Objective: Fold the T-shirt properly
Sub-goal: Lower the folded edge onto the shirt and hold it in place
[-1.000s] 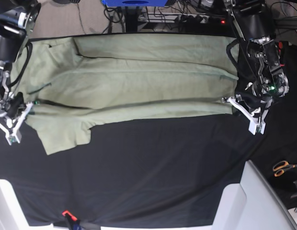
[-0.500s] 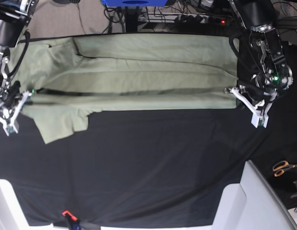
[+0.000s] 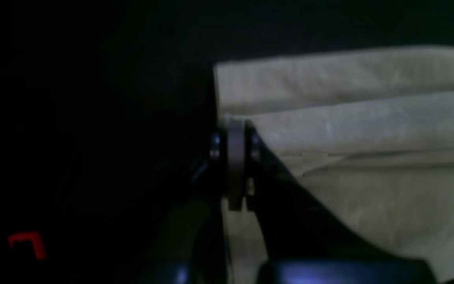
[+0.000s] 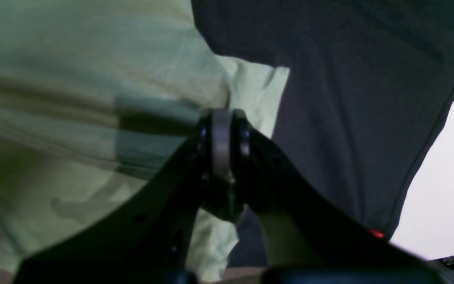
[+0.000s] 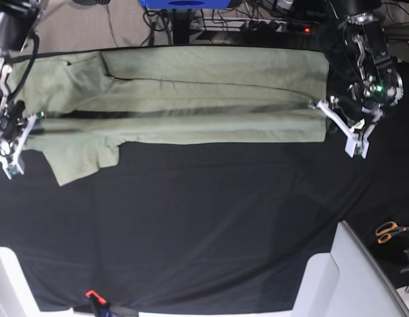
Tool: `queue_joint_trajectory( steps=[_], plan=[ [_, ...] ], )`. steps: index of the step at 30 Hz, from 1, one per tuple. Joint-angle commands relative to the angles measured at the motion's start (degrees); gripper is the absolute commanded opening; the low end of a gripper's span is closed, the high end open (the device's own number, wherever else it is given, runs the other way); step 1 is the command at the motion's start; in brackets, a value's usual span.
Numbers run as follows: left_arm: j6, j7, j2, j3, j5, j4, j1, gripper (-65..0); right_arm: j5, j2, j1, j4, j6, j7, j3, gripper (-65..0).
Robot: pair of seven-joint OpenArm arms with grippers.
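- The T-shirt (image 5: 191,99) is lying stretched lengthwise across the far half of the desk (image 5: 211,231), on the black cloth (image 5: 224,198) that is covering it.
- The left fingers (image 5: 318,107) are pinching the shirt's edge at one end; in the left wrist view they are sitting tightly closed on the fabric (image 3: 329,130).
- The right fingers (image 5: 34,119) are clamping the opposite end, near a sleeve (image 5: 79,158) that is lying flat on the cloth.
- A long fold is running between the two grips.
- Orange-handled scissors (image 5: 389,231) are resting off to one side, well apart from the shirt.
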Motion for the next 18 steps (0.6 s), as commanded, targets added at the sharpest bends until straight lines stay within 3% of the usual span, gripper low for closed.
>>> queue_joint_trajectory(
  steps=[1,7,18],
  plan=[
    [0.0,-0.8,-1.0,-0.4,-0.3,1.3,-0.2,-65.0,-0.5,0.6,0.3,1.7,-0.1,0.1,1.3,-65.0],
    [0.0,-0.8,-2.5,-0.5,-0.4,1.3,1.0,-65.0,-0.3,-0.1,-2.6,2.1,0.0,0.1,2.3,-65.0],
    [0.0,-1.1,-2.1,0.1,-0.4,1.3,2.6,-65.0,-0.2,-0.9,-4.0,1.6,0.0,0.4,2.4,-65.0]
  ],
)
